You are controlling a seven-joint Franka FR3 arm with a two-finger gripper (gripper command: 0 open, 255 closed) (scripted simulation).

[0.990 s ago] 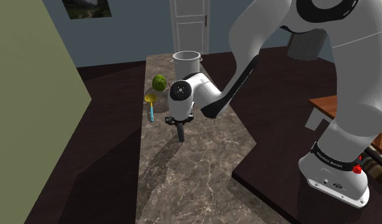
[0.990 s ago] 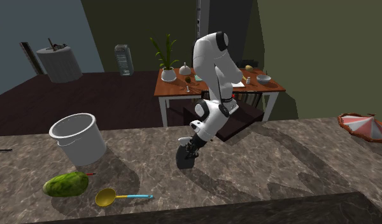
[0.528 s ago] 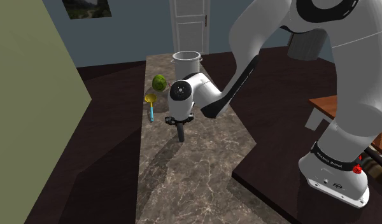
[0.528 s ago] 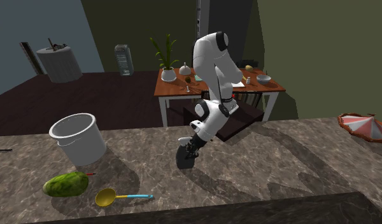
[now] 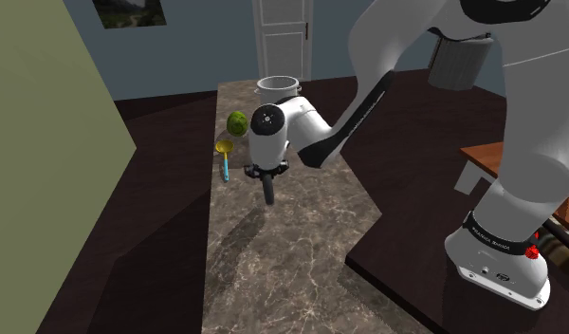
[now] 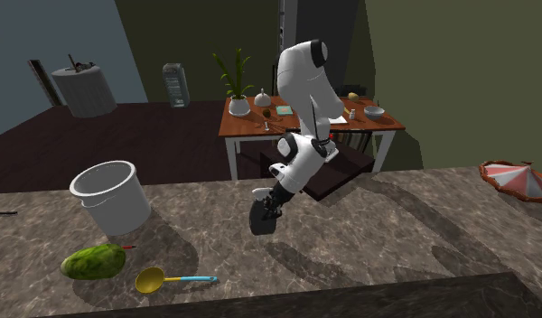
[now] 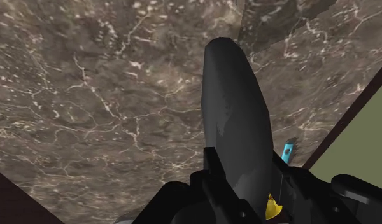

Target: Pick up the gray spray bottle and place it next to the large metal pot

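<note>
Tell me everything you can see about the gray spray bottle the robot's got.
The spray bottle is plain dark grey and smooth, with a long rounded body that tapers at one end; no label or trigger detail can be made out. The gripper is shut on its upper end, so it hangs roughly upright over the marbled brown countertop. Its base is clear of the countertop. It is well apart from the white pot.
</note>
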